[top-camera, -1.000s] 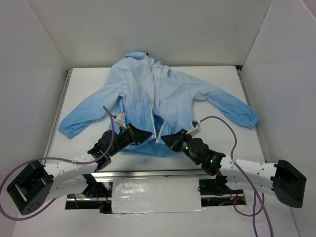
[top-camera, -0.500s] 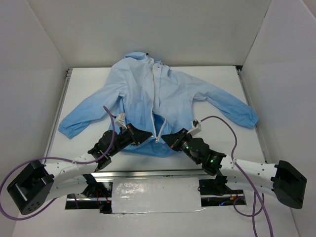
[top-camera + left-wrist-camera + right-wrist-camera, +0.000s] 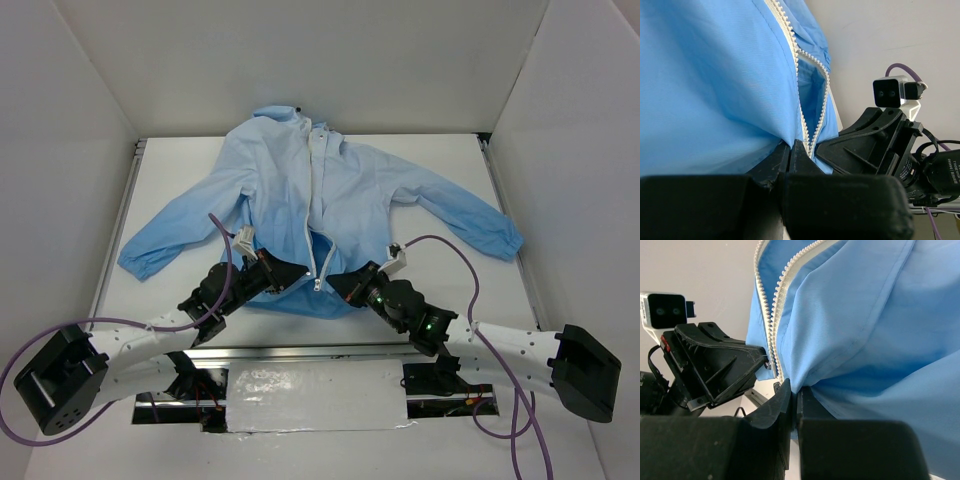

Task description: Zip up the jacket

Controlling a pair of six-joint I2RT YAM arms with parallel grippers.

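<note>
**Top external view.** Two arms were in use. The left arm (image 3: 140, 335) and the right arm (image 3: 500, 345) each reached forward and inward, low over the surface (image 3: 460, 285). Their ends converged, nearly tip to tip. One jacket (image 3: 350, 195) lay flat on the surface, front up. It extended away from both tools, with its near hem directly at their tips. Its two sleeves (image 3: 165, 235) spread outward, one beyond each tool. The left tool (image 3: 296, 272) and the right tool (image 3: 338, 283) sat on either side of the one zipper (image 3: 314, 215), whose near end was drawn together between them, with a gap just beyond.

**Left wrist view.** The left tool's jaws were fully closed, pinching the jacket's hem fabric just left of the zipper. Two rows of white teeth ran away from the tool, together at the hem, parting just beyond it and joining farther off. The right tool stood just beside it on the right, with the zipper's end between them.

**Right wrist view.** The right tool's jaws were closed on a fold of jacket fabric right of the zipper. Two rows of teeth rose ahead of the tool. The left tool faced it from the left, tip close to the zipper's end.
</note>
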